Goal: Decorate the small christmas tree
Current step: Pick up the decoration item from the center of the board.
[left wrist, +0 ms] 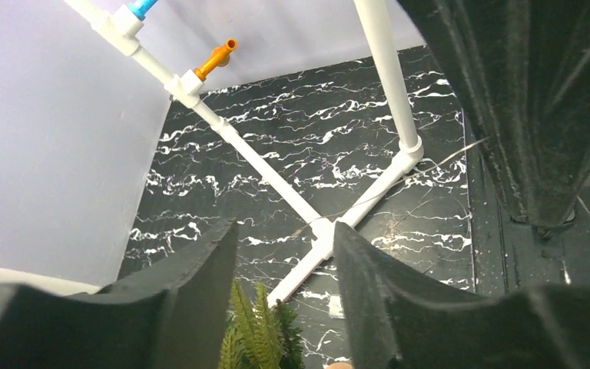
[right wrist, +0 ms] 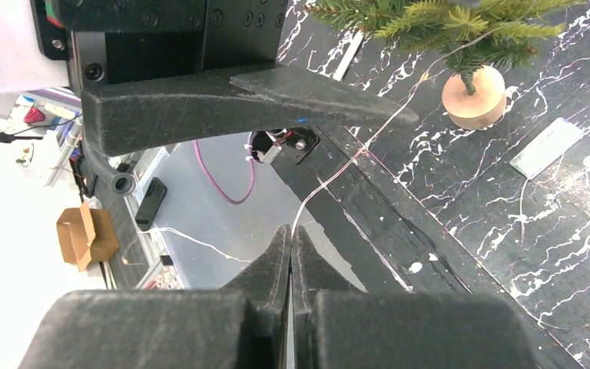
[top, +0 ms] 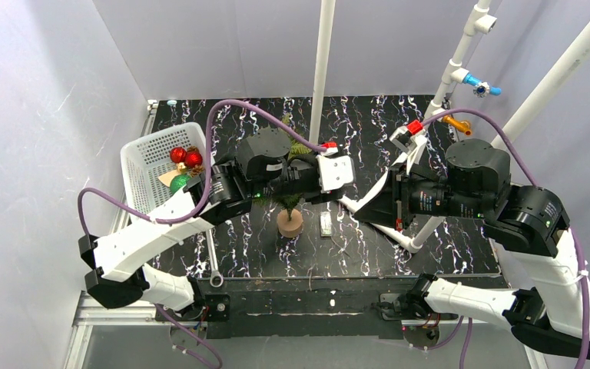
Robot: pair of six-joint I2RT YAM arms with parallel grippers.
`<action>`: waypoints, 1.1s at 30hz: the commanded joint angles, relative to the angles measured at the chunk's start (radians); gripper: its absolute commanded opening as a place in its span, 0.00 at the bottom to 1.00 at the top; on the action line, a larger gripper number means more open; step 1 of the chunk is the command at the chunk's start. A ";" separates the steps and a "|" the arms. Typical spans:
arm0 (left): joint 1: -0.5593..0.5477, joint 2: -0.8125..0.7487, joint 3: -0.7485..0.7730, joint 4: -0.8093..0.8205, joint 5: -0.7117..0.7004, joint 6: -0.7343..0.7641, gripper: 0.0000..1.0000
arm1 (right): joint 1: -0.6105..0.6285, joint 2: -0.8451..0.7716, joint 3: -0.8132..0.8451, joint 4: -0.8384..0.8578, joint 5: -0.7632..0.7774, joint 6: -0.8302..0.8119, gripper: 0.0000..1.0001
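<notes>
Currently: small christmas tree (top: 289,204), wire stringing.
Left end effector (left wrist: 286,234) half-open astride treetop, likely steadying; right end effector (right wrist: 290,234) pinching thin wire (right wrist: 307,198).

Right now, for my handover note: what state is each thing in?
Small green Christmas tree on round wooden base: upright.
Left gripper: open, straddling the treetop.
Right gripper: shut on thin wire leading toward the tree.
White plastic mesh basket: upright, holding red baubles.
</notes>
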 commanded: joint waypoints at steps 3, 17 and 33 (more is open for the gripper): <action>0.001 -0.039 -0.031 0.066 0.072 -0.084 0.40 | 0.005 -0.011 -0.010 0.051 -0.005 0.005 0.01; 0.000 -0.070 -0.076 0.110 0.150 -0.222 0.45 | 0.005 -0.007 -0.003 0.053 -0.008 -0.008 0.01; -0.012 -0.051 -0.060 0.176 0.129 -0.322 0.00 | 0.005 -0.049 -0.009 0.031 0.035 -0.009 0.15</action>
